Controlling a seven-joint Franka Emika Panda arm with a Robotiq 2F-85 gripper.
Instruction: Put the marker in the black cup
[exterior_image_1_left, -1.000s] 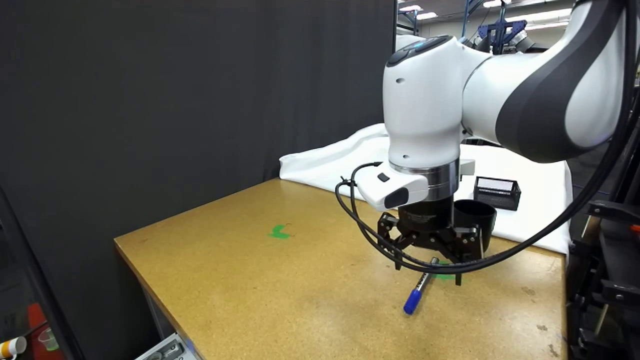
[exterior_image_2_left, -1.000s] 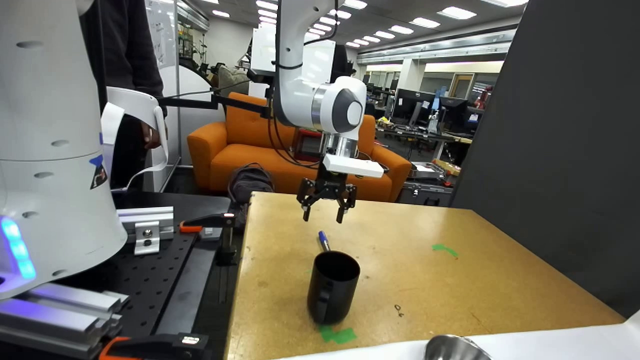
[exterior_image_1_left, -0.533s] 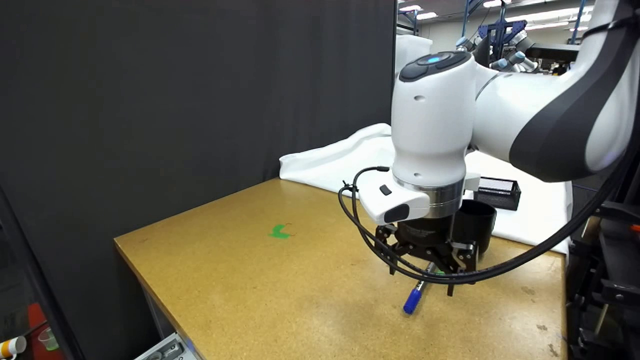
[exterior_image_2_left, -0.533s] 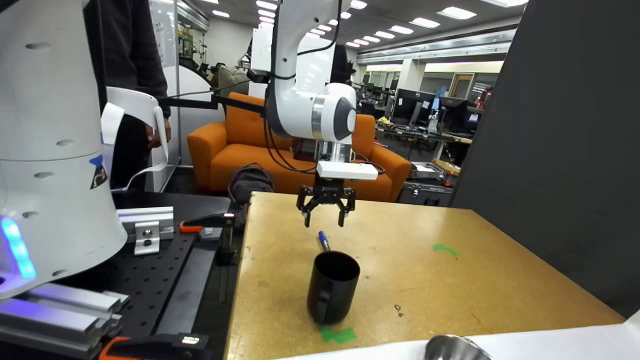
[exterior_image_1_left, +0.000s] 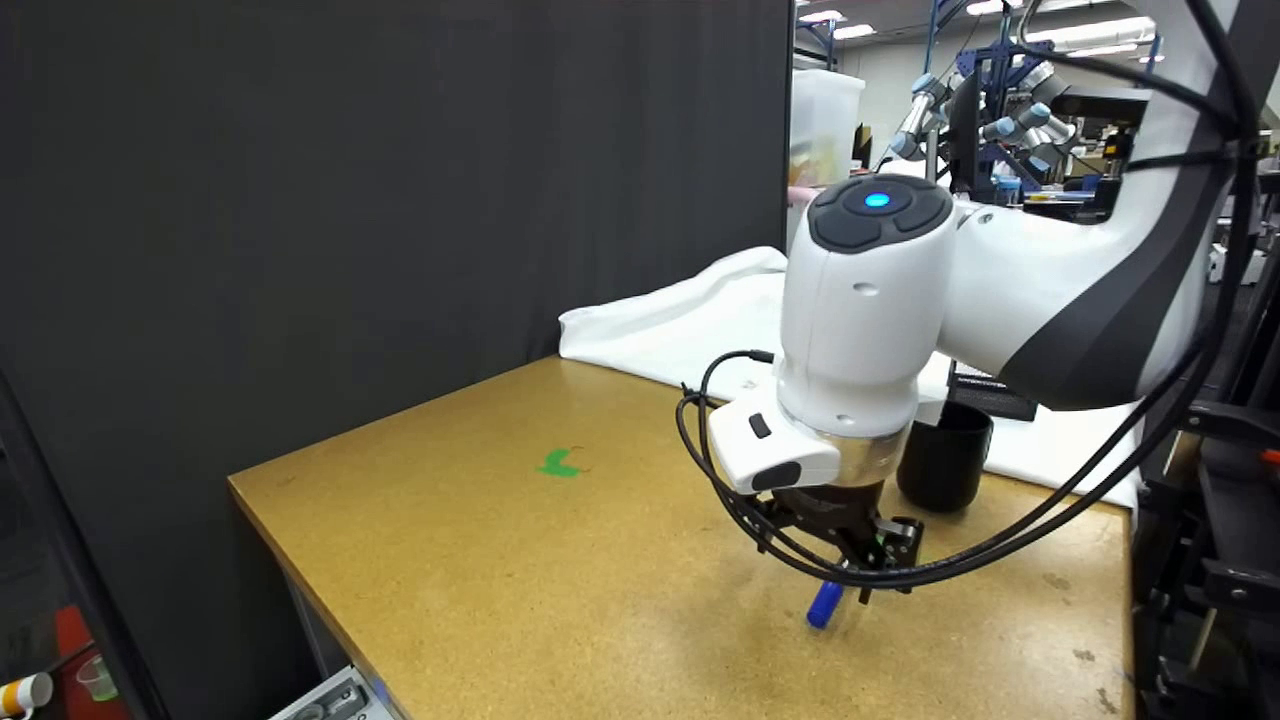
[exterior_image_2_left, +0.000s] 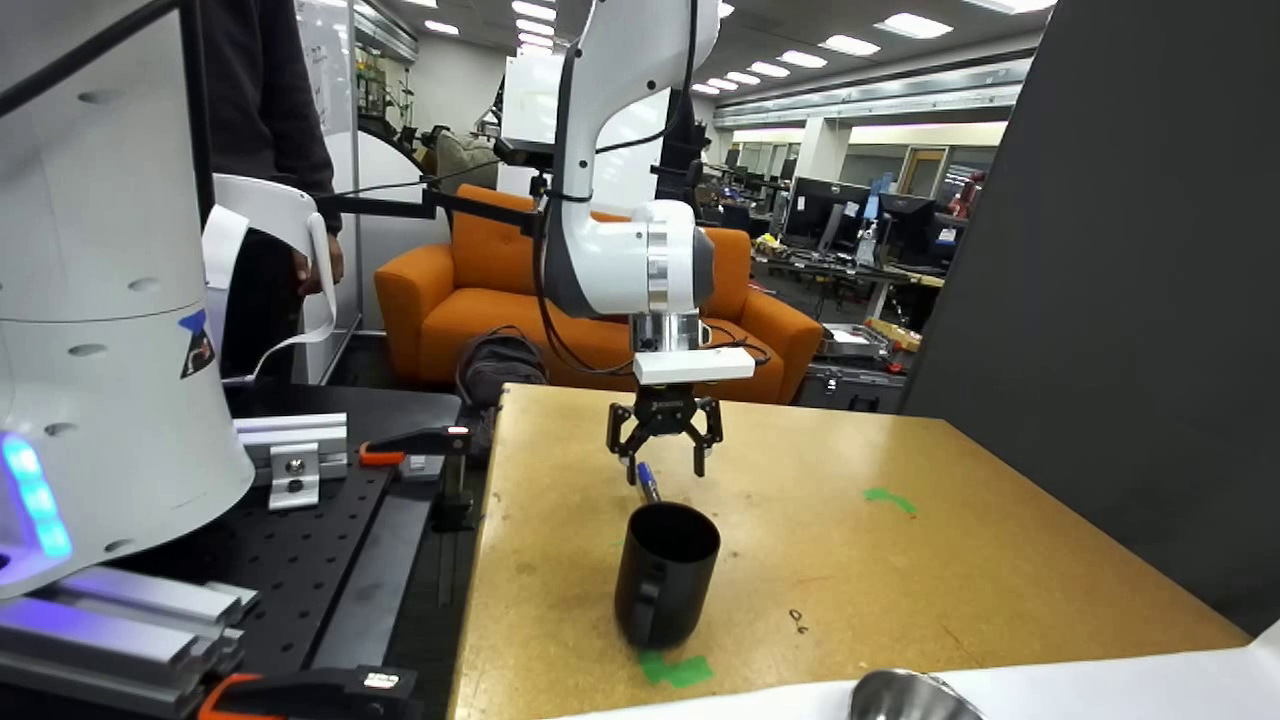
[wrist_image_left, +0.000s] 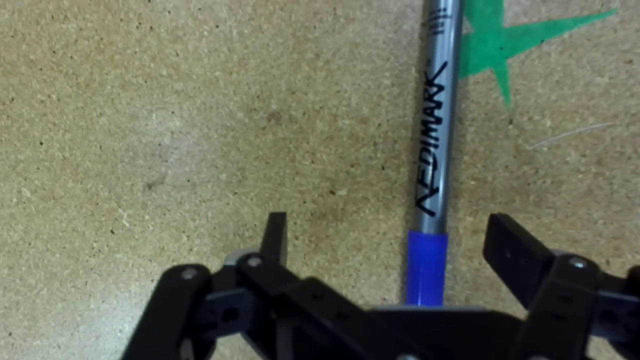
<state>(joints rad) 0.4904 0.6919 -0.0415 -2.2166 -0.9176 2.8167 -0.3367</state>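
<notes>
Two fingers (wrist_image_left: 522, 257) of the tool (exterior_image_2_left: 665, 476), parted and empty, have come lower over the marker (wrist_image_left: 434, 150), which lies on the worktop (exterior_image_1_left: 560, 560) outside the black cup (exterior_image_2_left: 668, 590), so grasping appears to be next.

Tabletop (exterior_image_2_left: 1000, 570): tan, speckled. On it: marker (wrist_image_left: 434, 130) lying flat, black cup (exterior_image_2_left: 668, 590) upright, green tape patches (exterior_image_2_left: 688, 671), small dark squiggle (exterior_image_2_left: 797, 620) (mark or object, can't tell), white sheet (exterior_image_1_left: 675, 330) along one edge.

An orange sofa (exterior_image_2_left: 503, 310) stands beyond the tan table (exterior_image_2_left: 820, 545), ceiling lights (exterior_image_2_left: 914, 26) glowing above.
</notes>
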